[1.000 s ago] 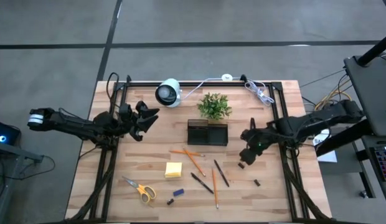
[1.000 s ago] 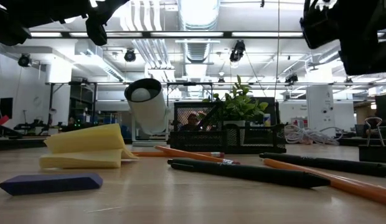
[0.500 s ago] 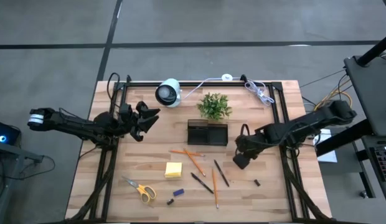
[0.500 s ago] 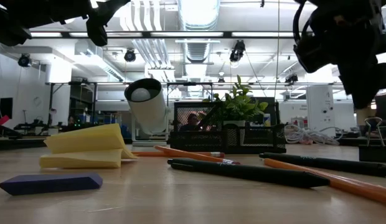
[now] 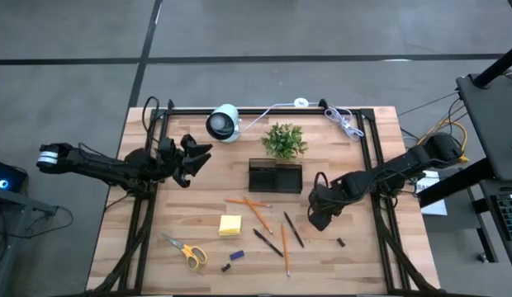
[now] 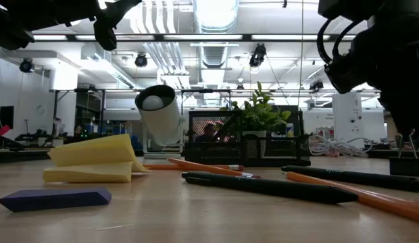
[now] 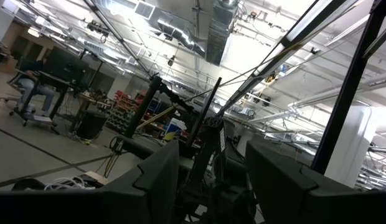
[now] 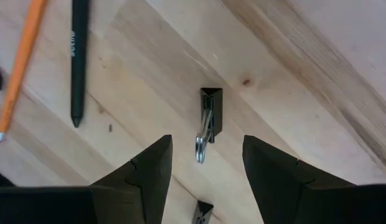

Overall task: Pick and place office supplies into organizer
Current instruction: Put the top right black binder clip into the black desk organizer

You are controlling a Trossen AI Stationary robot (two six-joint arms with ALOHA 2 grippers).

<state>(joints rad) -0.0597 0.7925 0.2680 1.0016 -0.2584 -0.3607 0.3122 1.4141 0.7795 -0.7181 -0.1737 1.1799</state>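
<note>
My right gripper (image 5: 320, 213) is open and points down over a small dark binder clip (image 8: 210, 115), which stands on the wood with its wire handles up. The fingers stand on either side of the clip and touch nothing. A second clip (image 5: 339, 242) lies nearer the table's near edge. The black organizer (image 5: 275, 176) stands in front of the plant. Orange pencils (image 5: 258, 213), dark pens (image 5: 293, 228), the yellow sticky pad (image 5: 230, 224), yellow-handled scissors (image 5: 185, 251) and a blue block (image 5: 236, 255) lie loose on the table. My left gripper (image 5: 194, 154) waits, open, raised at the table's left.
A green potted plant (image 5: 284, 140) and a white round lamp (image 5: 224, 122) stand behind the organizer. Black frame rails (image 5: 376, 206) run along both sides and the far edge. A white cable (image 5: 343, 122) lies at the far right corner. Bare wood lies right of the clips.
My right gripper has moved toward the table's left and down, and now stands over the binder clip. Its arm has swung in with it. The things on the table have stayed in place.
</note>
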